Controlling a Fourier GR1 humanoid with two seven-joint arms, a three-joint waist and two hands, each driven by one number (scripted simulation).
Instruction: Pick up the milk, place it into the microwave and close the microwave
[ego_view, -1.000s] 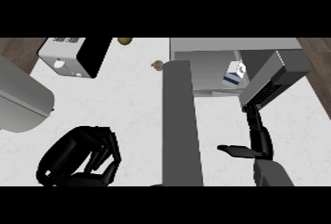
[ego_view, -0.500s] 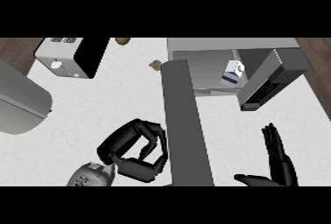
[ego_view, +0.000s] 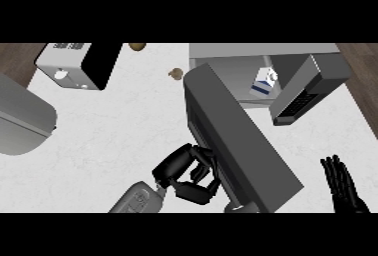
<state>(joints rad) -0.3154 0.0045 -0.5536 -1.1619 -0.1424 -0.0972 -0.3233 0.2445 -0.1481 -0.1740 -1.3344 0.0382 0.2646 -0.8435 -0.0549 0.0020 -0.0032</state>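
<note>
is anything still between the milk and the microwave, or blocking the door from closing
No. The milk already stands inside the microwave. The left robot hand is against the open door, and nothing visible lies in the door's path. The right robot hand rests open at the lower right.

left forearm (ego_view: 136, 200): grey, ridged casing | left hand (ego_view: 184, 172): glossy black, segmented | right hand (ego_view: 345, 187): black, slender fingers

- The milk (ego_view: 263, 83) carton is white with a dark blue band.
- The microwave (ego_view: 310, 75) is grey; its door (ego_view: 240, 140) is darker grey.
- The table (ego_view: 118, 130) is white with faint marbling.
- Both hands, left hand (ego_view: 184, 172) and right hand (ego_view: 343, 186), are black.
- The toaster (ego_view: 77, 62) is white and black.
</note>
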